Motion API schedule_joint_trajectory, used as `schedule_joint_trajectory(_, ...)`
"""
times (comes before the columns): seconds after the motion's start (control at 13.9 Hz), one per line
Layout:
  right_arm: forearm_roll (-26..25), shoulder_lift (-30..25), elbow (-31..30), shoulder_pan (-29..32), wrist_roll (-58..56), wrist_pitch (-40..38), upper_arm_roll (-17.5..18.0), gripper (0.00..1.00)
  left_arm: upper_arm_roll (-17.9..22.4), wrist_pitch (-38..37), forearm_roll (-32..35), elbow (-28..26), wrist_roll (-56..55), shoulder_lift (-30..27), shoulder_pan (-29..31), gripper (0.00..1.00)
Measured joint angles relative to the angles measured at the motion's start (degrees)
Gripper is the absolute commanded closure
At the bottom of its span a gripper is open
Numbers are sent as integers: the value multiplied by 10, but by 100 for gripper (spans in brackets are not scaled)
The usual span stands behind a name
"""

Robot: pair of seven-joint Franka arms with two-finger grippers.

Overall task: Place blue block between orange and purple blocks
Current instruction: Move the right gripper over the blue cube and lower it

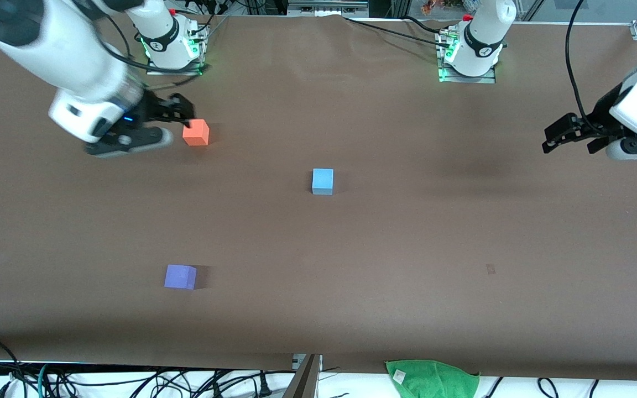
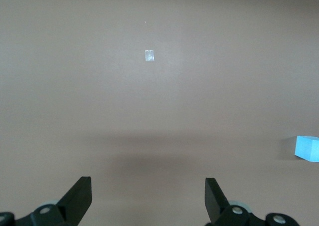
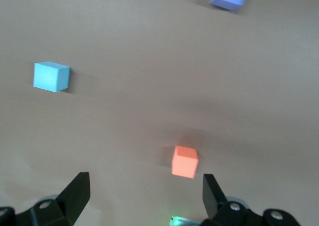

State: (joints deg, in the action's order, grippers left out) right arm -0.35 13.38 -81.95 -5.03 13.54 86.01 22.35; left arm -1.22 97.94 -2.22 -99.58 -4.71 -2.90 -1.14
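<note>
The right claw [image 1: 177,119] hangs spread and empty high above the orange block [image 1: 196,132], while the left claw [image 1: 564,135], also spread and empty, waits over bare bench [image 1: 407,249] at the left arm's end. The blue block [image 1: 323,181] sits mid-bench, nearer the front camera than the orange block, with open surface all around it. The purple block [image 1: 180,276] lies nearer still, well apart from both.

Sky-blue block [image 1: 322,181], orange block [image 1: 196,132], violet block [image 1: 180,276]
</note>
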Motion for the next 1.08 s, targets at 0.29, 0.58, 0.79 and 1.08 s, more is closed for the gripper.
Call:
schedule_joint_trajectory(0.29, 0, 39, 0, -33, 2, 27, 0, 0, -5, 0, 2, -3, 0, -2, 0, 0)
schedule_joint_trajectory(0.58, -20, 79, 0, -65, -1, 47, 1, 0, -6, -1, 4, -2, 2, -1, -2, 0)
schedule_joint_trajectory(0.79, -22, 113, 0, -82, 0, 86, 1, 0, -6, -15, 4, -1, 6, 0, -2, 0)
schedule_joint_trajectory(1.08, -25, 169, 0, -116, 47, 184, 1, 0, -4, -18, 4, -1, 49, 0, -1, 0)
